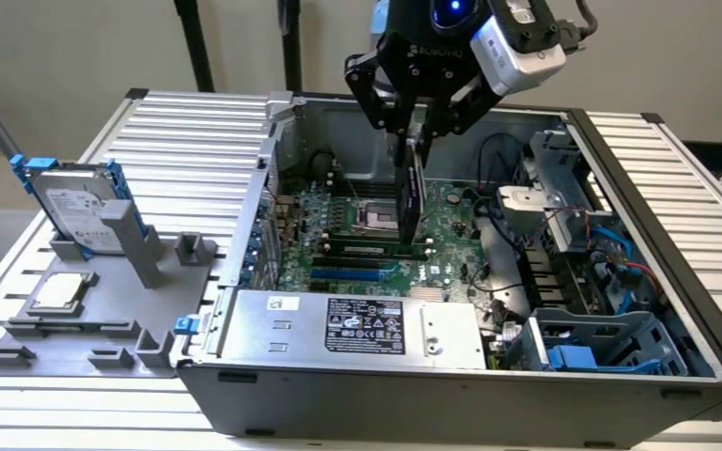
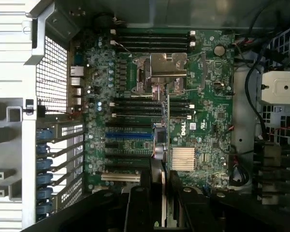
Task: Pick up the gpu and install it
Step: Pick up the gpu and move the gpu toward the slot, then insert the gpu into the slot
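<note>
My gripper (image 1: 419,127) hangs over the open computer case (image 1: 462,399), shut on the gpu (image 1: 412,193). The gpu is a thin dark card that hangs edge-down above the green motherboard (image 1: 336,216), near the processor socket. In the wrist view the gpu (image 2: 160,159) is seen edge-on, clamped between the black fingers (image 2: 140,205), with my gripper (image 2: 162,208) above the expansion slots. A blue slot (image 2: 128,137) and black slots lie just beside the card's lower edge. I cannot tell whether the card touches the board.
A silver hard drive in a blue frame (image 1: 79,207) and a small square processor chip (image 1: 63,291) sit on a grey fixture (image 1: 148,282) at the exterior view's left. The silver power supply (image 1: 349,324) fills the case front. Cables (image 1: 525,216) and drive cages (image 1: 587,348) crowd the right.
</note>
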Robot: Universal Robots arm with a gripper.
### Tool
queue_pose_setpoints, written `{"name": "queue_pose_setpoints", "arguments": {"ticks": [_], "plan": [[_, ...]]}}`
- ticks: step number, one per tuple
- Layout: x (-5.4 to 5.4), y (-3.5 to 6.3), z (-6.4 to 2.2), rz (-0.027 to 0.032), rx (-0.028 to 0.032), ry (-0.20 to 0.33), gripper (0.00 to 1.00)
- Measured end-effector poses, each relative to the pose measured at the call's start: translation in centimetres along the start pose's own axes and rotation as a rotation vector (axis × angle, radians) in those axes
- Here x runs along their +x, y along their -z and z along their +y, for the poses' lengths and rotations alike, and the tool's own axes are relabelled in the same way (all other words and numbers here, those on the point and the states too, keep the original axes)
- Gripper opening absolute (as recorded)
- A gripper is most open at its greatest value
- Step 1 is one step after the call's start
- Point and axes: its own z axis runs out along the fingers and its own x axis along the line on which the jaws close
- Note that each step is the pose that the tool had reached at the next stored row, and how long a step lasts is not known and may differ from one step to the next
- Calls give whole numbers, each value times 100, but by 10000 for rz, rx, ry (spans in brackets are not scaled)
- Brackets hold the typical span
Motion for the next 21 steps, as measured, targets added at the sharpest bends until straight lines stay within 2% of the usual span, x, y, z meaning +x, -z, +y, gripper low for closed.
{"name": "queue_pose_setpoints", "arguments": {"ticks": [2,17,21], "plan": [[-25,0,0,44,43,-2,27],[-26,-1,1,46,47,4,27],[-25,-1,1,65,61,647,27]]}}
